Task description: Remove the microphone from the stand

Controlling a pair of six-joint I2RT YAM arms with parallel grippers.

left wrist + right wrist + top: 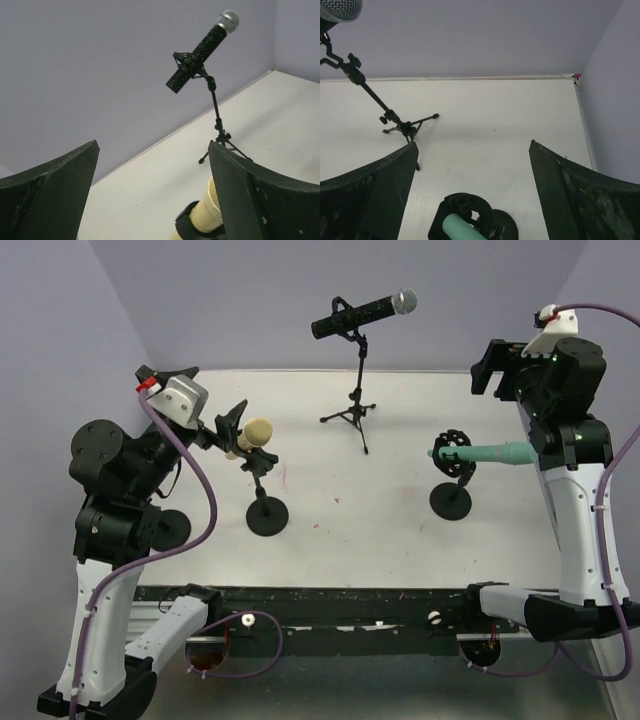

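Showing teal microphone [490, 453] lengthwise overhead, only its end from right wrist

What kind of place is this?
Likely a robot test cell: left arm and right arm bolted to a white table, bare lilac wall, black microphone, cream microphone and teal microphone on stands.
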